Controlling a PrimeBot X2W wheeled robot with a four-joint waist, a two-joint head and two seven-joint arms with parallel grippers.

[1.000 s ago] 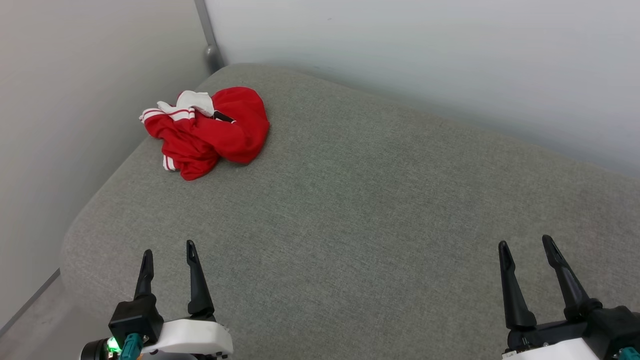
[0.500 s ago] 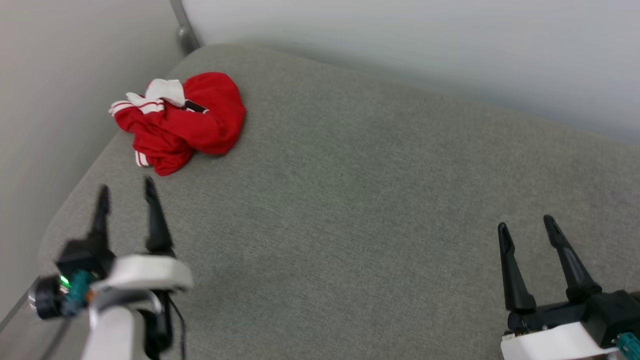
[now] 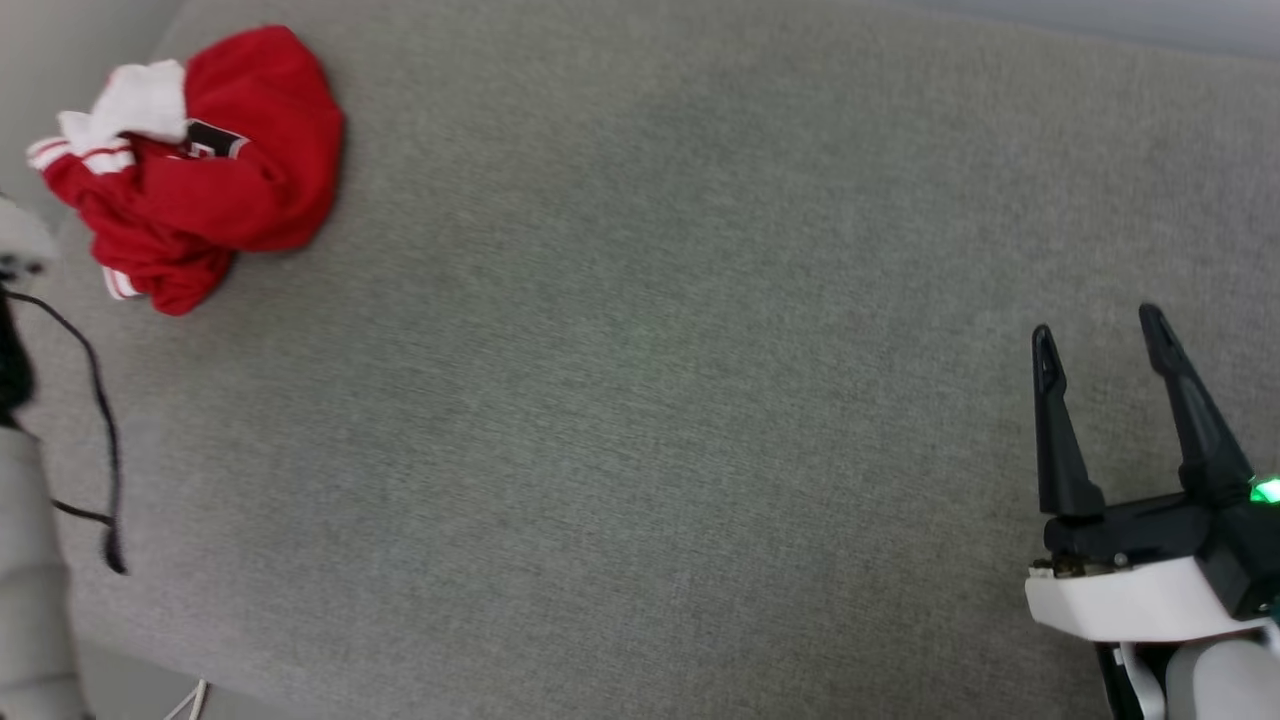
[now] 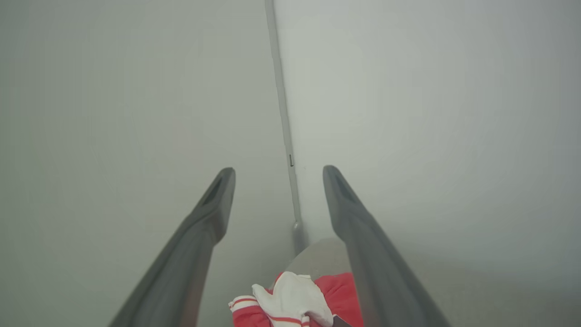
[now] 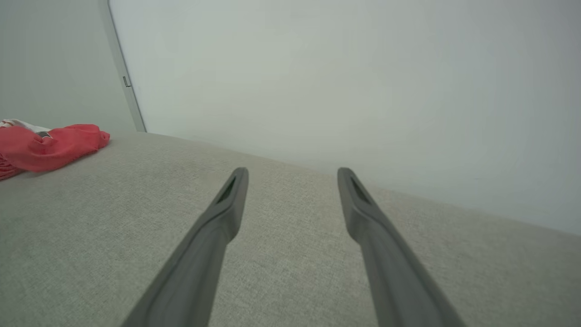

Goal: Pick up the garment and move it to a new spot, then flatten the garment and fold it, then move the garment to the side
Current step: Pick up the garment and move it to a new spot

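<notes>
OK, the garment (image 3: 200, 170) lies bunched in a heap at the far left corner of the grey cushion (image 3: 650, 400). The red body is toward the right and a white sleeve sits on top at the left. Striped trim shows at 2 spots, and there's a small dark label (image 3: 215, 140) near the top.

In the left wrist view my left gripper (image 4: 274, 175) has its 2 fingers spread wide with nothing between them, pointing at the corner strip (image 4: 281, 113) where the walls meet. The garment (image 4: 292, 299) shows low in that view between the fingers. The right-hand finger overlaps the red part, and I can't tell if it touches the cloth.

In the head view I get a pale forearm (image 3: 25, 600) at the left edge, with a black cable (image 3: 100, 420) looping beside it, close to the heap.

My right gripper (image 3: 1098, 322) is at the lower right over bare cushion, well apart from the garment. Its fingers are also spread and hold nothing. The right wrist view agrees: the gripper (image 5: 292, 175) is spread and the garment (image 5: 50, 145) is far off at the left edge, with the pale wall (image 5: 317, 68) behind.
</notes>
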